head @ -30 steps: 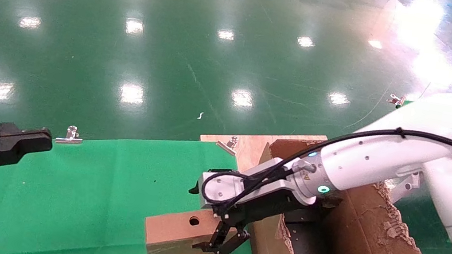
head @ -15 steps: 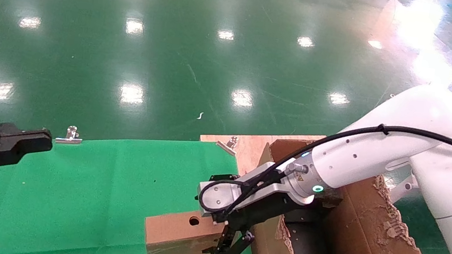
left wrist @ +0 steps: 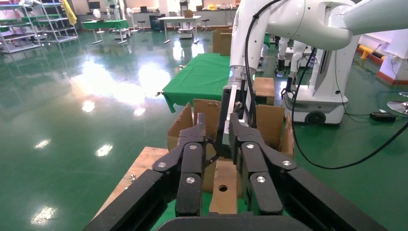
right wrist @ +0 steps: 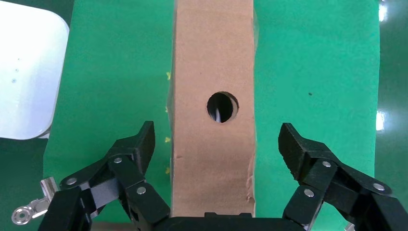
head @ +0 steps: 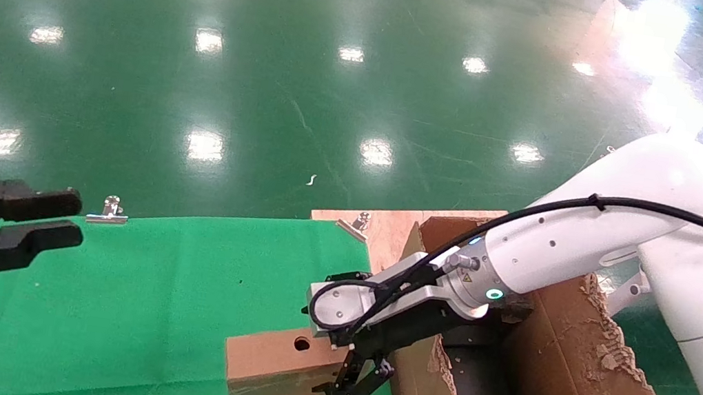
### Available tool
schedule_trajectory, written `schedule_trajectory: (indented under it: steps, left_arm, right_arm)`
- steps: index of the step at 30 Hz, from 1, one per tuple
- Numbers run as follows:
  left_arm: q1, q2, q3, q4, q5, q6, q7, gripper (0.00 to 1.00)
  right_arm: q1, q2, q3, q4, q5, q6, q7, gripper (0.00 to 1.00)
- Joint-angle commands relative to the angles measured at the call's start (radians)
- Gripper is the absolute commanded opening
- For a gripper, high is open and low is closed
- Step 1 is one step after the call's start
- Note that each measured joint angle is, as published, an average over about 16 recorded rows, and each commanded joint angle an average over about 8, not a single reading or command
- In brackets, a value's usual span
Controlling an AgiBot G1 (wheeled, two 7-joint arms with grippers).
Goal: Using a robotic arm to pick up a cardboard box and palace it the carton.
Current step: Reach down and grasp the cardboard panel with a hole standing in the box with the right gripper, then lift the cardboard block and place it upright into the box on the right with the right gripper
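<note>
Green cloth [head: 158, 280] covers your work surface, with glossy green floor beyond. On your left, the left gripper [head: 66, 221] hangs parked over the cloth, fingers a little apart and empty. Mid-table, the cardboard box [head: 277, 368] stands on edge, round hole in its narrow top face. Your right gripper [right wrist: 216, 144] straddles it, jaws spread wide on either side and holding nothing. The box looks light, stiff and hollow, so close on the broad side walls near the middle, gently. Just right sits the carton [head: 549, 366].
</note>
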Motion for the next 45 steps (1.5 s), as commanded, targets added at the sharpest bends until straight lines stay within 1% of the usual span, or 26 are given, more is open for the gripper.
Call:
schedule_trajectory:
  steps: [1, 25, 31, 34, 38, 41, 45]
  left_arm:
    - [0.000, 0.000, 0.000, 0.000, 0.000, 0.000, 0.000, 1.00]
    - [0.000, 0.000, 0.000, 0.000, 0.000, 0.000, 0.000, 1.00]
    - [0.000, 0.000, 0.000, 0.000, 0.000, 0.000, 0.000, 1.00]
    - [0.000, 0.000, 0.000, 0.000, 0.000, 0.000, 0.000, 1.00]
    - [0.000, 0.000, 0.000, 0.000, 0.000, 0.000, 0.000, 1.00]
    - [0.000, 0.000, 0.000, 0.000, 0.000, 0.000, 0.000, 1.00]
    - [0.000, 0.000, 0.000, 0.000, 0.000, 0.000, 0.000, 1.00]
  right_arm:
    - [-0.001, 0.000, 0.001, 0.000, 0.001, 0.000, 0.000, 0.00]
    - [-0.003, 0.003, 0.004, 0.000, 0.003, 0.000, 0.001, 0.00]
    - [0.019, 0.013, 0.021, -0.026, 0.035, -0.004, 0.020, 0.00]
    - [0.056, 0.026, 0.037, -0.045, 0.059, -0.014, 0.030, 0.00]
    - [0.141, 0.055, 0.045, -0.066, 0.094, -0.034, 0.042, 0.00]
    - [0.220, 0.087, 0.032, -0.073, 0.124, -0.046, 0.051, 0.00]
    - [0.320, 0.140, -0.011, -0.075, 0.181, -0.052, 0.069, 0.00]
